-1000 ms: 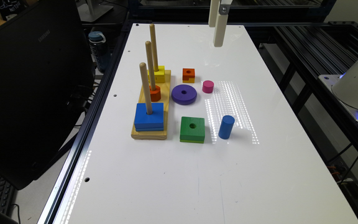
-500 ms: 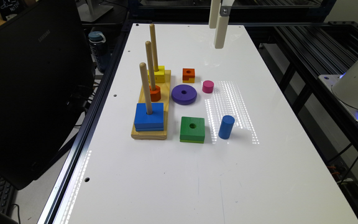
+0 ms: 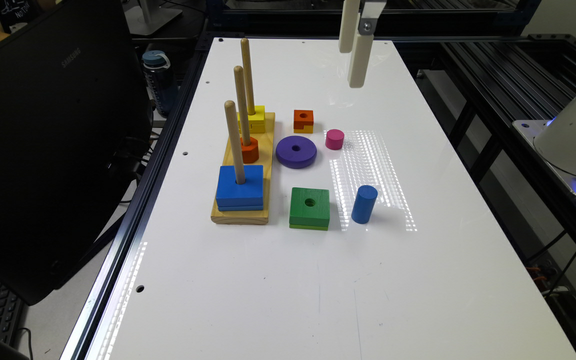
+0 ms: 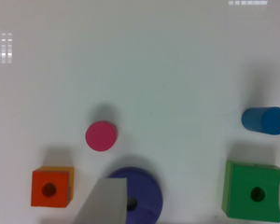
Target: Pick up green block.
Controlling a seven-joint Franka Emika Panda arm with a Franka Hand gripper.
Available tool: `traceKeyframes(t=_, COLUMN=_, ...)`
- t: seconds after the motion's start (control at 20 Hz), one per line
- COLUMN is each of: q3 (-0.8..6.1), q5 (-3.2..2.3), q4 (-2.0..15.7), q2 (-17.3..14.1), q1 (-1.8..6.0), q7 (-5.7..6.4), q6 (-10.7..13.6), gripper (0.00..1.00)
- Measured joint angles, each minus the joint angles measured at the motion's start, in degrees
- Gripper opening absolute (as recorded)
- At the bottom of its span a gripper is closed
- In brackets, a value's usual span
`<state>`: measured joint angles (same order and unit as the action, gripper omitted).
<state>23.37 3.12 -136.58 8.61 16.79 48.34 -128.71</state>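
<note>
I'm up high over the white table [image 3: 288, 280], my gripper [image 3: 354, 50] hanging in the air well clear of everything below. My jaws are spread wide and holding nothing: in the wrist view one fingertip [image 4: 105, 200] pokes in over the purple ring [image 4: 147, 193], and the other just shows at the frame's edge beside the green block [image 4: 252, 191], with a broad gap between them.

The green block [image 3: 309, 207] lies flat on the table, round hole facing up, well below me and apart from my fingers. No contact. Just beside it stands the blue cylinder [image 3: 364, 203], upright and close but not touching. On the block's other side sits the wooden peg base [image 3: 265, 165] with three tall pegs; the blue square block [image 3: 239, 187] is threaded on the nearest peg, and a yellow block [image 3: 252, 120] sits at the foot of the farthest peg.

Closer under me is the pink cylinder [image 3: 334, 138], with the orange cube [image 3: 303, 120] near it and the purple ring [image 3: 296, 151] between those two and the green block. Through the wrist view the pink cylinder [image 4: 101, 136] sits beyond my fingertips, the orange cube [image 4: 51, 187] off to one side, and the blue cylinder [image 4: 264, 120] just past the green block.
</note>
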Motion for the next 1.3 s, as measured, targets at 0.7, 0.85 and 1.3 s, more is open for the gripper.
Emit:
traceKeyframes(t=0.7, q3=4.71, q5=0.77, q4=1.1, q2=-0.1, q1=0.33, q7=3.87, q6=-0.1, gripper=1.0)
traceKeyframes(t=0.85, q3=4.7, q5=0.77, q4=1.1, q2=-0.2, q1=0.39, q7=3.87, q6=-0.1, gripper=1.0)
traceKeyframes(t=1.3, q3=6.58, q5=0.97, q4=2.03, q2=-1.0, q1=0.32, q7=5.62, q6=-0.2, gripper=1.0)
